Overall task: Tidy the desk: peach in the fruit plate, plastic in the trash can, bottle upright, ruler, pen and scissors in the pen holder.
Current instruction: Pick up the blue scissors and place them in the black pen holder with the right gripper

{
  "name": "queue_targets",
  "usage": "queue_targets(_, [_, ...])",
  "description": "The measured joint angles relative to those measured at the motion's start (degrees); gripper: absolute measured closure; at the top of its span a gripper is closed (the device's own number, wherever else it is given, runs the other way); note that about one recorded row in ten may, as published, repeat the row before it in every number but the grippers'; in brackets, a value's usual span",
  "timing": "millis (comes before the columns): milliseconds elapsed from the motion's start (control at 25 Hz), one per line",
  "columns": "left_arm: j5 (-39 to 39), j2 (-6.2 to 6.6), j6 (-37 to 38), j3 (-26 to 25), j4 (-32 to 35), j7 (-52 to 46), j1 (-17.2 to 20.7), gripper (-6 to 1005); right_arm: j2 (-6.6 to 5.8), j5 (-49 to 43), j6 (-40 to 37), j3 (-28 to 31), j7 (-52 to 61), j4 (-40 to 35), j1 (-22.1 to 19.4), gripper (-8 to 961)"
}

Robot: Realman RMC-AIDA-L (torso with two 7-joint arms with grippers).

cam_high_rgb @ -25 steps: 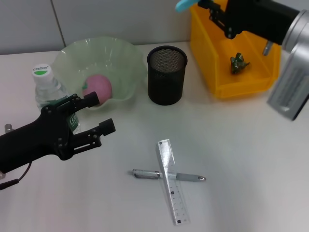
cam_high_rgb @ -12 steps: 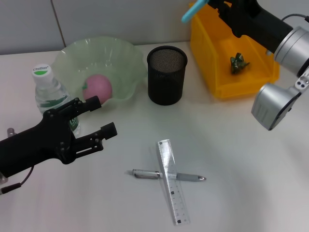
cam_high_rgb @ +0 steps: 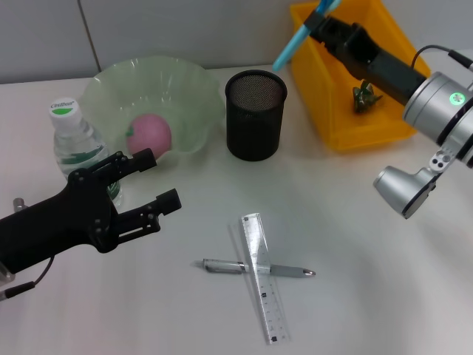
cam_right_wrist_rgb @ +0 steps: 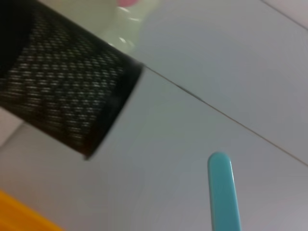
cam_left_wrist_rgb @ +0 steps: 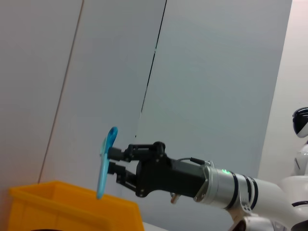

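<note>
My right gripper (cam_high_rgb: 321, 24) is shut on the blue-handled scissors (cam_high_rgb: 293, 44) and holds them tilted in the air, just above and to the right of the black mesh pen holder (cam_high_rgb: 255, 115). The left wrist view shows the same scissors (cam_left_wrist_rgb: 105, 162) in that gripper (cam_left_wrist_rgb: 115, 161). My left gripper (cam_high_rgb: 160, 177) is open and empty, raised above the table on the left beside the upright bottle (cam_high_rgb: 72, 139). The pink peach (cam_high_rgb: 150, 134) lies in the green fruit plate (cam_high_rgb: 111, 80). The clear ruler (cam_high_rgb: 264, 285) lies across the pen (cam_high_rgb: 219, 266) on the table. Crumpled green plastic (cam_high_rgb: 366, 97) lies in the yellow bin (cam_high_rgb: 347, 135).
The right wrist view shows the pen holder (cam_right_wrist_rgb: 62, 91) and the blue tip end of the scissors. The yellow bin stands at the back right, close to the pen holder. My right arm's silver elbow (cam_high_rgb: 406, 188) hangs over the table's right side.
My right gripper has carried the scissors down a little, closer to the pen holder's rim. The left gripper has barely shifted.
</note>
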Motion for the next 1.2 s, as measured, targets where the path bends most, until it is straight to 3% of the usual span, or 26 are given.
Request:
queue_targets(760, [-0.1, -0.07, -0.27, 0.16, -1.5, 1.22, -0.38, 172, -0.39, -0.17, 2.55, -0.15, -25.3, 7.79, 6.61, 662])
queue_targets(1200, [-0.1, -0.07, -0.21, 0.17, -2.24, 2.63, -0.11, 176, -0.15, 0.14, 3.4, -2.41, -26.68, 9.27, 7.28, 638])
